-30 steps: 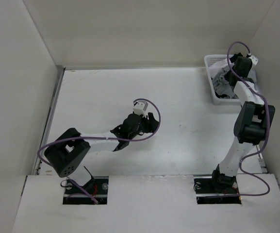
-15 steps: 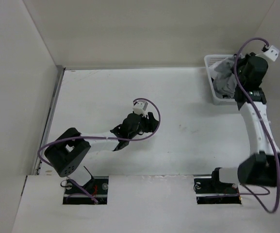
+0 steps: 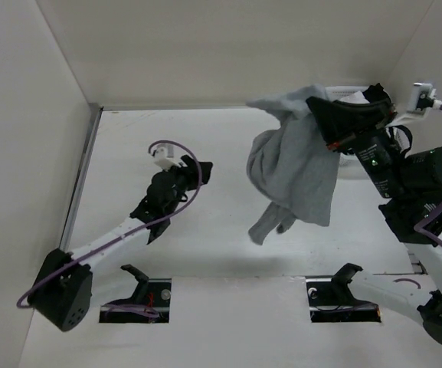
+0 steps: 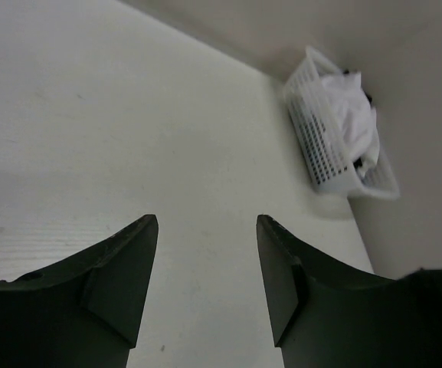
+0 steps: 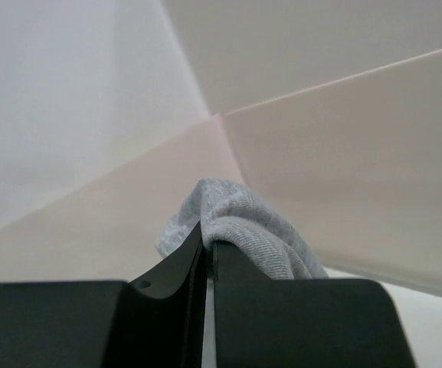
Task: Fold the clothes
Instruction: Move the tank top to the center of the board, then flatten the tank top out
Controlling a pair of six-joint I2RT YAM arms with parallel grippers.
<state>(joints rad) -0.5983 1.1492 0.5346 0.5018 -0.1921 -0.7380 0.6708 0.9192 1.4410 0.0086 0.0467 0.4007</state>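
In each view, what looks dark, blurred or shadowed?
Top external: even, soft light, hardly any shadow on the table. Left wrist: the open left gripper is a near-black silhouette; the white basket looks slightly soft. Right wrist: the right gripper is dark, the pinched grey T-shirt fairly sharp.

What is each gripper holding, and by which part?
The right gripper pinches the heather-grey knit T-shirt by a bunched fold at its upper end; the left gripper is open, empty.
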